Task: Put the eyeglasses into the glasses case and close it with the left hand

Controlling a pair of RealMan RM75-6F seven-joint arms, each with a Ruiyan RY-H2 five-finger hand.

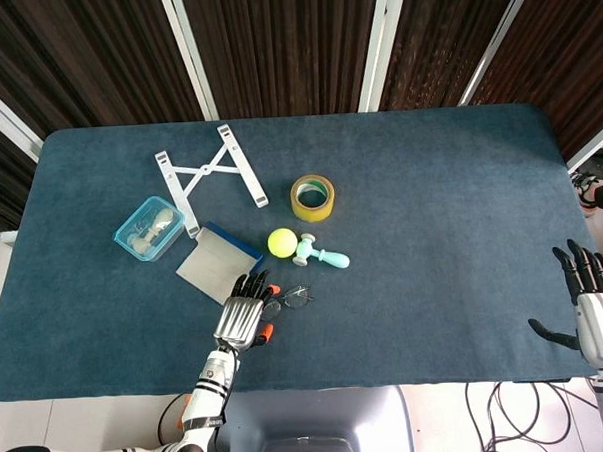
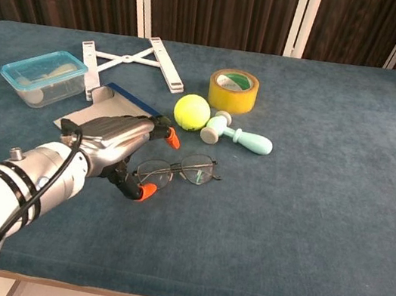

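Your left hand (image 2: 118, 145) is hovering spread over the glasses (image 2: 176, 172), holding nothing; closing carelessly risks pushing them away.

The table (image 1: 431, 210) wears a dark blue-green cloth. At nine o'clock sits a pale blue clear box (image 1: 148, 229); at eleven, a white folding stand (image 1: 209, 174). The tape roll (image 1: 311, 197) is yellow, the ball (image 1: 281, 243) yellow-green, the small toy hammer mint and white. The glasses case (image 1: 218, 263) is grey with a blue edge. The eyeglasses (image 2: 177, 173) have thin dark rims. The left hand (image 2: 118, 145) is silver, tipped orange; the right hand (image 1: 597, 308) silver with black fingers.
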